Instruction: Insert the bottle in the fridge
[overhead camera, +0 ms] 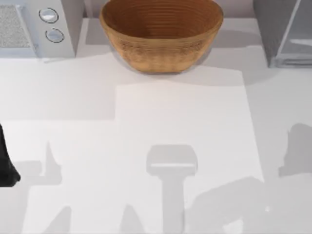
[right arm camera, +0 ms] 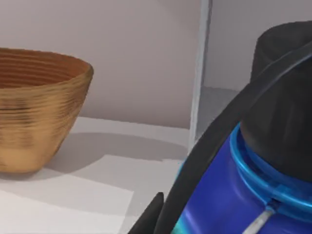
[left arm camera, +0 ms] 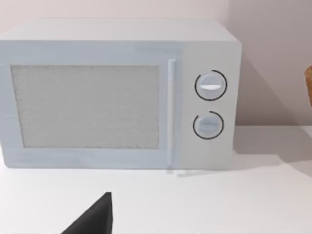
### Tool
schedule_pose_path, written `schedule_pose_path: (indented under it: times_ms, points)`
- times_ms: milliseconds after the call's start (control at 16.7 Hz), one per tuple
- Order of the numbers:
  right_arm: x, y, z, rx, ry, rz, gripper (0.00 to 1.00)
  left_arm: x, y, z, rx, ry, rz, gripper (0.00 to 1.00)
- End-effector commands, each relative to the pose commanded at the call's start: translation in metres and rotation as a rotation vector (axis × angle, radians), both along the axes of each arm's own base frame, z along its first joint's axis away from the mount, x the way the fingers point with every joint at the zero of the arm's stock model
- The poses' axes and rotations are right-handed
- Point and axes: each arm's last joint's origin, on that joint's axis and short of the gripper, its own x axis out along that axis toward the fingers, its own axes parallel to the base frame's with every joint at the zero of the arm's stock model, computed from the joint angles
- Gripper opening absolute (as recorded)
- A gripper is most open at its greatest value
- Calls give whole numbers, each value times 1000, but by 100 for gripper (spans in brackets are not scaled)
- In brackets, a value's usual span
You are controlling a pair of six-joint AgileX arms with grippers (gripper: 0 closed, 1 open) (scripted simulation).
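Note:
The bottle (right arm camera: 219, 207) sits very close in the right wrist view, with a blue shoulder, a turquoise ring and a black cap (right arm camera: 285, 102). A dark finger (right arm camera: 207, 156) of my right gripper curves across its side, shut on it. Just beyond the bottle are the light frame (right arm camera: 200, 73) and grey inside of the fridge. From above, the fridge (overhead camera: 285, 34) stands at the table's far right corner. My left arm (overhead camera: 6, 163) stays parked at the left edge, and a dark part of its gripper (left arm camera: 92, 219) faces the microwave.
A grey microwave (overhead camera: 34, 27) with two round knobs stands at the far left, also filling much of the left wrist view (left arm camera: 117, 92). A woven brown basket (overhead camera: 161, 34) sits at the far middle, left of the fridge. Arm shadows lie on the white table (overhead camera: 161, 122).

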Motion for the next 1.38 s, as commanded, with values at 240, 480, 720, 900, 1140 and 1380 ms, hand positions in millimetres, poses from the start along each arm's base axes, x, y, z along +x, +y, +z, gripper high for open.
schedule_pose_path:
  times_ms: [240,480,720,900,1140,1380]
  points:
    - [-20,-2,-12,30,-27,-116,1,0,0,0,0,0,0,100]
    - [-26,-3,-20,44,-29,-164,1,0,0,0,0,0,0,100]
    - [-26,-3,-20,44,-29,-165,1,0,0,0,0,0,0,100]
    - [-25,-3,-17,46,-34,-162,1,0,0,0,0,0,0,100]
    - [-20,-4,15,50,-94,-152,1,0,0,0,0,0,0,100]
    - [10,-10,62,46,-142,-156,1,0,0,0,0,0,0,100]
